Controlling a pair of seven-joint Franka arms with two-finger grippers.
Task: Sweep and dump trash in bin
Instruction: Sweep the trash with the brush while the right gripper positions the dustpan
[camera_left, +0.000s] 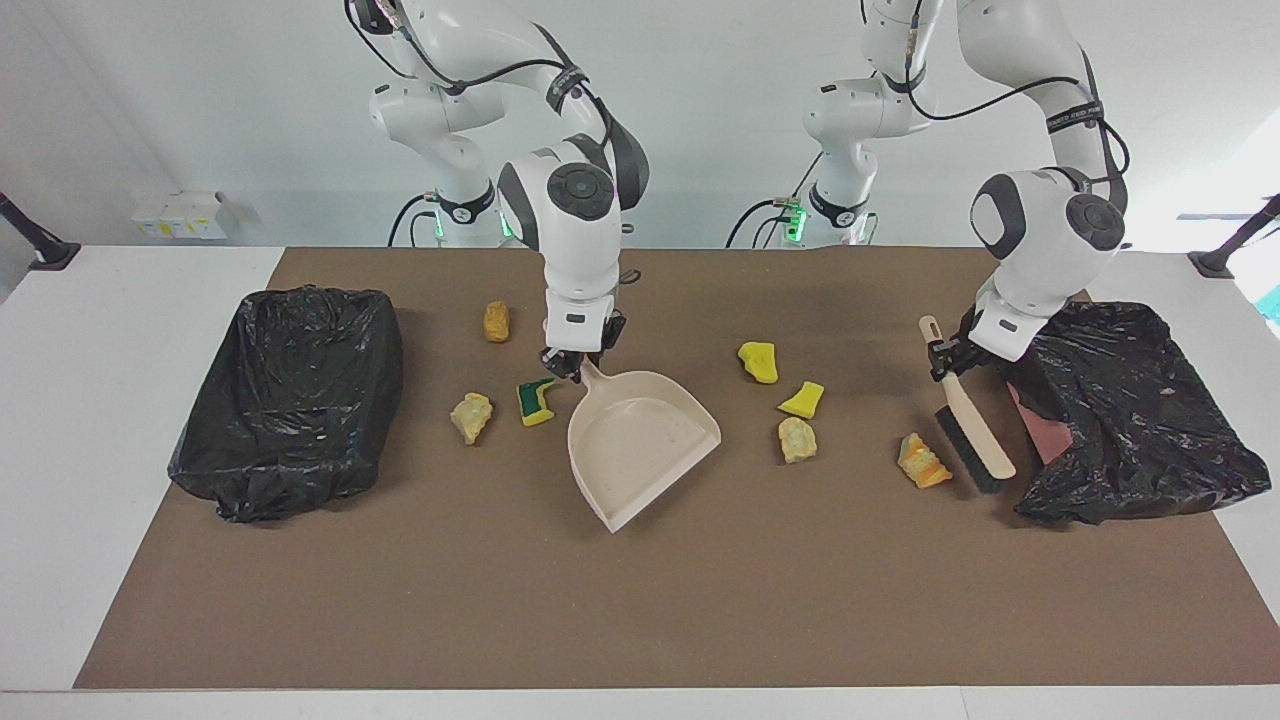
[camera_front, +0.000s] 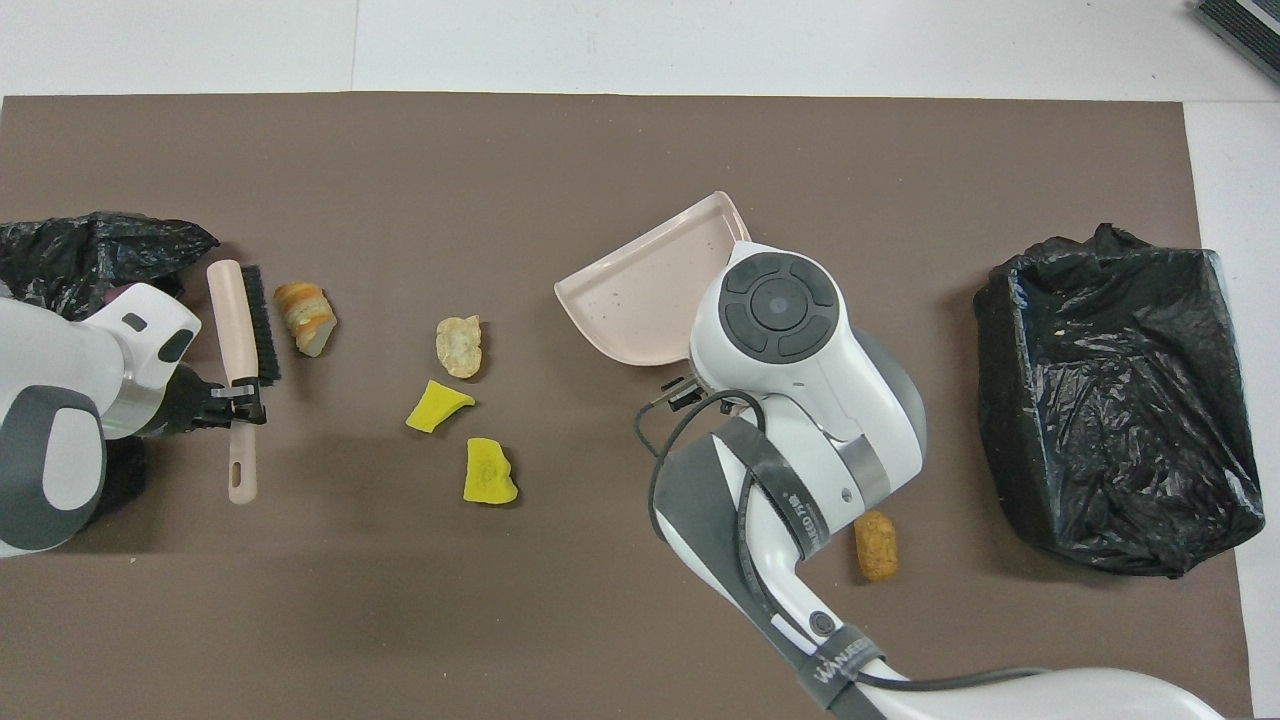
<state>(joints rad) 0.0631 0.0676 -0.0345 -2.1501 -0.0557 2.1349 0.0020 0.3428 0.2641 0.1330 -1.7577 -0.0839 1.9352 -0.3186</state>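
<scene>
Your left gripper (camera_left: 948, 361) grasps the brush (camera_left: 968, 428); your right gripper (camera_left: 566, 365) grasps the dustpan (camera_left: 640, 445). The dustpan is empty. All scraps (camera_left: 797, 439) lie unswept, both bins (camera_left: 290, 395) waiting.

7 scraps (camera_left: 797, 439), 2 bins (camera_left: 290, 400), 1 dustpan (camera_left: 640, 450), 1 brush (camera_left: 972, 440).

From overhead my right arm (camera_front: 800, 400) covers two scraps and the dustpan (camera_front: 640, 300) handle — my right pincer too. One bin (camera_front: 90, 250) is cut off at the edge.
</scene>
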